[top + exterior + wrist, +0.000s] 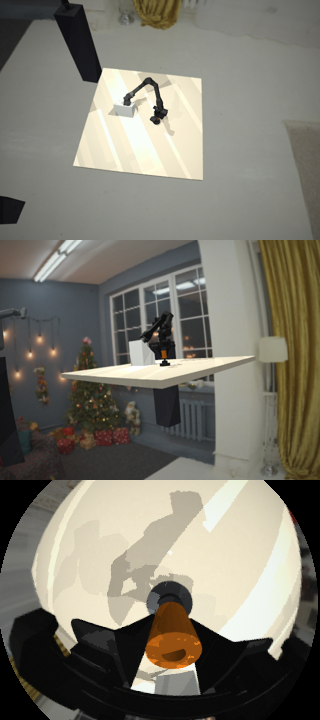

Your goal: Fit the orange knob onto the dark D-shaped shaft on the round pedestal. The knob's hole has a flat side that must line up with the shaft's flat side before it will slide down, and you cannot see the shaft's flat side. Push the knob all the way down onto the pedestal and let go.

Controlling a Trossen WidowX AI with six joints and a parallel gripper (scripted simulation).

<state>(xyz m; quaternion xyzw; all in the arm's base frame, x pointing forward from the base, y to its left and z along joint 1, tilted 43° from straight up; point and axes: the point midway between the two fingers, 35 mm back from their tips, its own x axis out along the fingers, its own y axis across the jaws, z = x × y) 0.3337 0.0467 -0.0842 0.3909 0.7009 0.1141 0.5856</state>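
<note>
The orange knob (164,354) (172,622) stands upright between the fingers of my gripper (164,352) (171,619), which is shut on it. The dark round pedestal (156,122) (164,364) (185,593) stands on the table right below the knob. In the exterior view, a narrower dark part shows between the knob's lower end and the pedestal's wide base, so the knob is not flush with the base. Whether the shaft's tip is inside the knob is hidden. In the wrist view, the D-shaped hole shows in the knob's near end.
The arm's base stands on a white box (124,110) (136,353) beside the pedestal on the pale table (180,155) (206,365). A tall dark pillar (77,43) (167,405) stands beyond the table's edge. Another dark block (10,210) stands off the table.
</note>
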